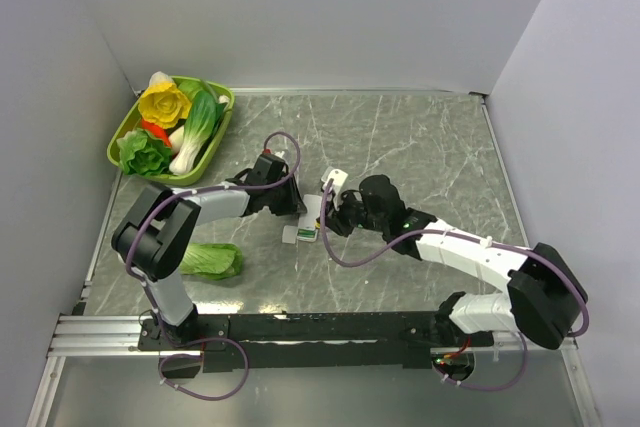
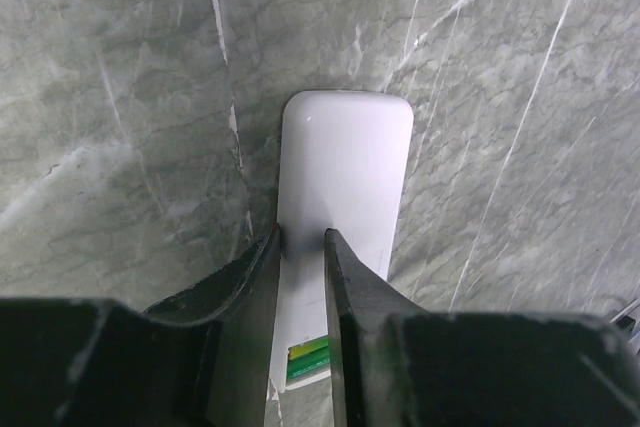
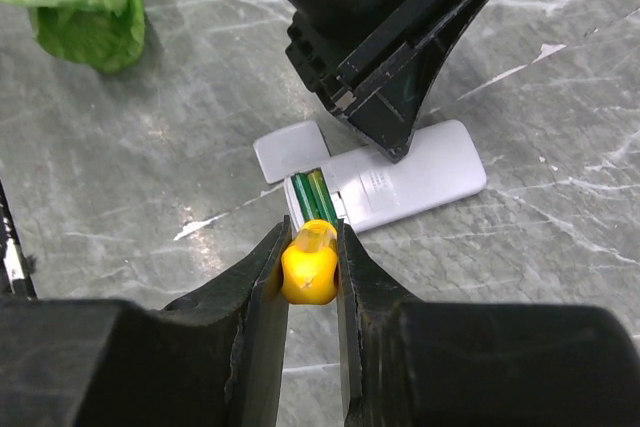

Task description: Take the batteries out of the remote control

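Top view: remote (image 1: 311, 219) lies mid worktop (image 1: 420, 147), long axis running near-far, between the two arms' tips. L end effector (image 1: 296, 205) sits at its left edge, R end effector (image 1: 328, 219) at its right. Small white cover (image 1: 290, 235) lies just left of the remote's near end. Loose leafy veg (image 1: 212, 260) is near-left, well apart. Green basket (image 1: 122, 127) w/ more veg is far-left.

L wrist view: L end effector (image 2: 300, 242) is nearly closed, only a thin gap, nothing clamped between the fingers (image 2: 350, 287). Tips are down on the remote's (image 2: 345, 177) plain white back, one at its edge, the other over its face.

R wrist view: R end effector (image 3: 308, 242) is clamped on the yellow screwdriver handle (image 3: 308, 269), which points toward the remote's (image 3: 410, 182) open compartment. Both batteries (image 3: 314, 197) sit side by side inside that compartment. The shaft is hidden behind the handle, so can't tell if the tip touches them. Cover (image 3: 290, 152) lies just beside that end. L end effector's (image 3: 385, 47) black tip rests on the remote body. Leafy veg (image 3: 80, 2) is at top left, apart.
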### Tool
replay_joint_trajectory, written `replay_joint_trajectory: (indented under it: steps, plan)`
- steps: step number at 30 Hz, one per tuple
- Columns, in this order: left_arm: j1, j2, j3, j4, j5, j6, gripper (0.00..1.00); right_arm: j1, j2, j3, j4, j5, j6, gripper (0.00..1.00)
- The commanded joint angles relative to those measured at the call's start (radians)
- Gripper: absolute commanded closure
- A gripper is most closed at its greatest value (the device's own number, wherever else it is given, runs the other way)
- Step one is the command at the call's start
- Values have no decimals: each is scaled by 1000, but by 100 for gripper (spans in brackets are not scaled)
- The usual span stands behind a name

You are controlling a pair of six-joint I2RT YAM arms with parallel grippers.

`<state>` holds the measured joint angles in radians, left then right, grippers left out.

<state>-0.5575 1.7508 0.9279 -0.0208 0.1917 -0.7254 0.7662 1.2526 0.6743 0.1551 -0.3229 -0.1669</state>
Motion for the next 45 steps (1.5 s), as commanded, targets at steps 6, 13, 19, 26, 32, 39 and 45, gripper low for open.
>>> replay_joint_trajectory:
  steps: [6,13,19,26,32,39,45]
  plan:
    - [-4,3,-11,59,40,-11,74,24,60,100,-81,42,-52,100]
    - [-4,-14,-43,76,46,-26,75,36,82,123,-106,58,-49,100]
    - [-4,-33,-58,65,45,-35,77,45,119,166,-150,96,-39,100]
    - [-4,-69,-93,55,42,-46,80,50,178,229,-255,148,-29,100]
    - [-4,-93,-95,35,32,-40,80,53,183,234,-264,153,-14,100]
    - [-4,-106,-104,36,45,-43,82,53,176,248,-293,162,-14,100]
    - [-4,-125,-100,-13,-23,-22,88,51,183,269,-324,154,-16,100]
